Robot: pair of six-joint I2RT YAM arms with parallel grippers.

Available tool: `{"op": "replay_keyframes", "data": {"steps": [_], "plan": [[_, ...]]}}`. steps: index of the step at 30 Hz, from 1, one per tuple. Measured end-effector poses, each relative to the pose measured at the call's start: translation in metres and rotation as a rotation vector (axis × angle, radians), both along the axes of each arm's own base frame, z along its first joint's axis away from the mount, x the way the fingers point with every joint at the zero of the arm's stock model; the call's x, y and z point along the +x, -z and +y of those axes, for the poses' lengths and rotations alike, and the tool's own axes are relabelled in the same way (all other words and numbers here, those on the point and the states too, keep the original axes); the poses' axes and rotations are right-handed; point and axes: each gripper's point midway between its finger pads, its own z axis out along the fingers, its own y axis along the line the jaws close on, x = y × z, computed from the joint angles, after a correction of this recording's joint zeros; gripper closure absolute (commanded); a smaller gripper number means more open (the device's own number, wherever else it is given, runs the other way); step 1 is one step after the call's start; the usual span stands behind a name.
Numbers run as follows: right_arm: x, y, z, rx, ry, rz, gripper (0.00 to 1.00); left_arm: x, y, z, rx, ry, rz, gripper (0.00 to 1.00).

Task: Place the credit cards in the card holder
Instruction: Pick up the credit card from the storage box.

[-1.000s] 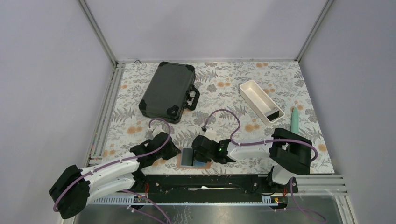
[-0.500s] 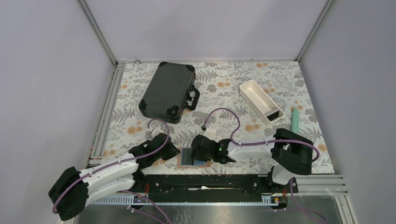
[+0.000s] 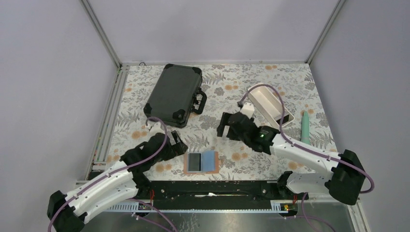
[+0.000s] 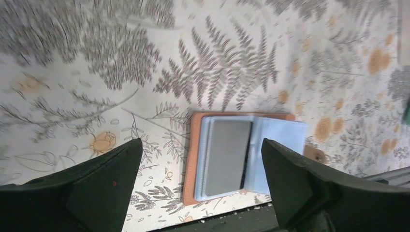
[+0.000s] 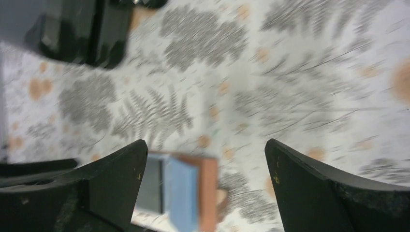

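Card holder (image 4: 283, 151) open flat, dark card (image 4: 227, 157) inside

One tan card holder (image 3: 209, 161) is lying open on the table (image 3: 232, 77), with one dark card (image 3: 195, 161) sitting in it. One black hard case (image 3: 173, 94), one white tray (image 3: 266, 100) and one teal pen-like stick (image 3: 305, 124) are also resting there. One dark flat item (image 3: 284, 117) is lying in the tray.

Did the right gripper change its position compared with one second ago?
Yes. The right gripper has left the card holder at the near edge and moved away from the arms' bases, toward the white tray. Its jaws now stand open.
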Motion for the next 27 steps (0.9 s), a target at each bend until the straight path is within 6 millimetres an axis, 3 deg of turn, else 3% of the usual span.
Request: {"op": "replay_keyframes", "data": {"steps": [4,9,11,16,19,23,27], "plan": [[0.034,-0.007,-0.053,-0.11,0.081,-0.054,0.0,0.022,-0.048,0.012,0.031,0.0,-0.092,0.01],[0.069,-0.01,-0.111,-0.217,0.17,-0.037,0.0,0.062,-0.113,0.042,0.106,-0.034,-0.199,0.01],[0.084,-0.012,-0.138,-0.219,0.231,-0.014,0.0,0.075,-0.129,0.054,0.131,-0.043,-0.231,0.01],[0.113,-0.016,-0.202,-0.22,0.401,0.024,0.05,0.091,-0.137,0.092,0.212,-0.108,-0.267,0.01],[0.125,-0.019,-0.23,-0.226,0.496,0.039,0.1,0.095,-0.136,0.103,0.255,-0.116,-0.27,0.01],[0.131,-0.017,-0.255,-0.241,0.609,0.046,0.14,0.097,-0.133,0.117,0.318,-0.121,-0.265,0.01],[0.133,-0.014,-0.266,-0.248,0.682,0.049,0.2,0.097,-0.134,0.12,0.345,-0.112,-0.277,0.01]]}}
